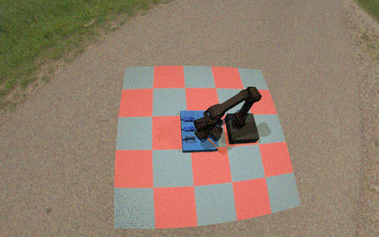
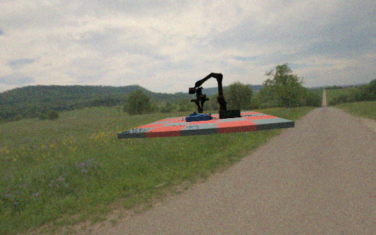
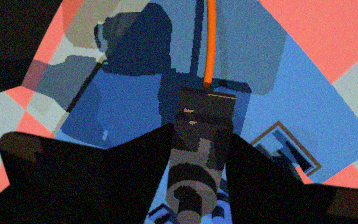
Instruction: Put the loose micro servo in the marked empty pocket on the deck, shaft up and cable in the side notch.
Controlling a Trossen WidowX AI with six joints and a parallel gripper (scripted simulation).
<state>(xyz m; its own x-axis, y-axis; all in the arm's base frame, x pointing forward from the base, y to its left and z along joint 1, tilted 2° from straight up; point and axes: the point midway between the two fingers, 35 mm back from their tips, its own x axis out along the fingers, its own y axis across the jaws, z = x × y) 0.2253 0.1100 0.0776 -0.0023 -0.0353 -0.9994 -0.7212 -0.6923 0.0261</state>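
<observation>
Servo carried above the deck, jaws clamped on its body.

The micro servo (image 3: 202, 145) hung in the gripper (image 3: 200, 165) at lower centre of the wrist view, over the blue deck (image 3: 300, 107). It looked dark and boxy, its orange cable (image 3: 211, 40) trailing upward. Best to centre it over the outlined pocket (image 3: 286, 150) at lower right, shaft vertical, then descend slowly.

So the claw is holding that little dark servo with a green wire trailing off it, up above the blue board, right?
Nearly. The wire is orange, not green; the wrist view shows it running from the top of the dark servo. The rest holds: the claw is shut on the servo, above the blue board.
</observation>
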